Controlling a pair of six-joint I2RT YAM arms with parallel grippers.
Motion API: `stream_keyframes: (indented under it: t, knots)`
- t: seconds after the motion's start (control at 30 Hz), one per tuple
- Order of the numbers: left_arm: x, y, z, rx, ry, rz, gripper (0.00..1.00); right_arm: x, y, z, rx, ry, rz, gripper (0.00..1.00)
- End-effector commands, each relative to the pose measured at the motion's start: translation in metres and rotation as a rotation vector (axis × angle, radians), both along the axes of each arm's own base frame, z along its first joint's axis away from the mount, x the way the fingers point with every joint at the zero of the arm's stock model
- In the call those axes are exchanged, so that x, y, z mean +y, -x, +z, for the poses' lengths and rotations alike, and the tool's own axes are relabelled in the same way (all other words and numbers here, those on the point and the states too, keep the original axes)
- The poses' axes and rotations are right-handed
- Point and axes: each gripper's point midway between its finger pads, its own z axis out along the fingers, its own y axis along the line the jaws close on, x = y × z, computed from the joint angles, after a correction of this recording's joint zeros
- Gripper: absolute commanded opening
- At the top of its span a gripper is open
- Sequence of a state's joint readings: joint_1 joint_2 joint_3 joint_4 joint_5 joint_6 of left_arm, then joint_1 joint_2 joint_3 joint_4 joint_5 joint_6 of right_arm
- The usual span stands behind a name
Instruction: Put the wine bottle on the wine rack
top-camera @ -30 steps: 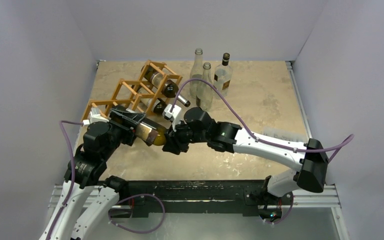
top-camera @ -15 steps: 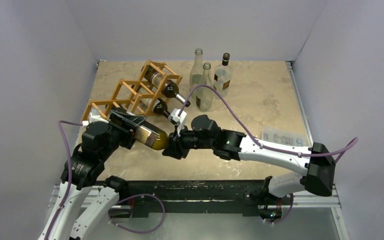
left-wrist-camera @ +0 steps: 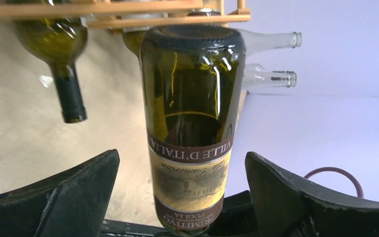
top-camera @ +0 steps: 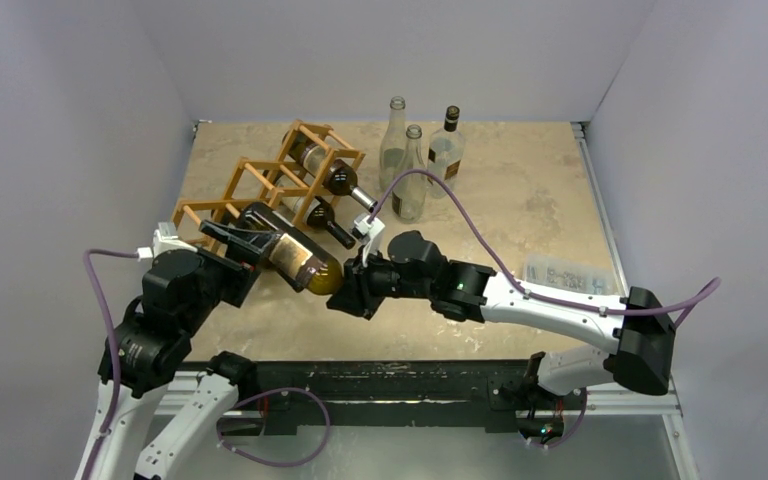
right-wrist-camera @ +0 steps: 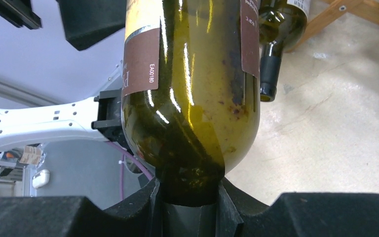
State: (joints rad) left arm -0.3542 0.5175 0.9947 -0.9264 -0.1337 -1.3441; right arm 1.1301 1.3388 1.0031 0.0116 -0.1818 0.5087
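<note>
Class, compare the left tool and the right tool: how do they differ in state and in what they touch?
The left tool is open; the right tool is shut. The left tool's fingers stand clear on either side of the bottle's labelled body, while the right tool clamps its neck. Both are at the same green bottle, close to the rack.

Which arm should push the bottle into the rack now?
The right: the right tool holds the wine bottle by its neck, base pointing at the wine rack. The left tool stands open, gripping nothing.
</note>
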Motion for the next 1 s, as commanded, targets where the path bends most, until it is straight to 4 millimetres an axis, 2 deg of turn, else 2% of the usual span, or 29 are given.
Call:
stream_keyframes:
  t: [0.0, 0.17, 0.4, 0.5, 0.77, 0.97]
  knots:
    - [0.034, 0.012, 0.010, -0.041, -0.172, 0.075, 1.00, 0.000, -0.001, 0.070, -0.052, -0.182, -0.018, 0.00]
    - [0.067, 0.026, 0.032, -0.106, -0.332, 0.149, 1.00, -0.002, -0.003, 0.049, -0.030, -0.107, -0.031, 0.00]
    - [0.108, 0.049, 0.067, -0.228, -0.509, 0.251, 0.98, 0.015, 0.010, 0.040, 0.055, -0.133, 0.042, 0.00]
    - [0.122, 0.061, 0.075, -0.263, -0.546, 0.293, 0.98, 0.022, 0.017, 0.035, 0.088, -0.137, 0.074, 0.00]
    - [0.138, 0.075, 0.079, -0.301, -0.588, 0.350, 0.98, 0.043, 0.035, 0.029, 0.137, -0.148, 0.132, 0.00]
    - [0.138, 0.078, 0.081, -0.318, -0.605, 0.338, 0.98, 0.057, 0.029, 0.028, 0.168, -0.170, 0.106, 0.00]
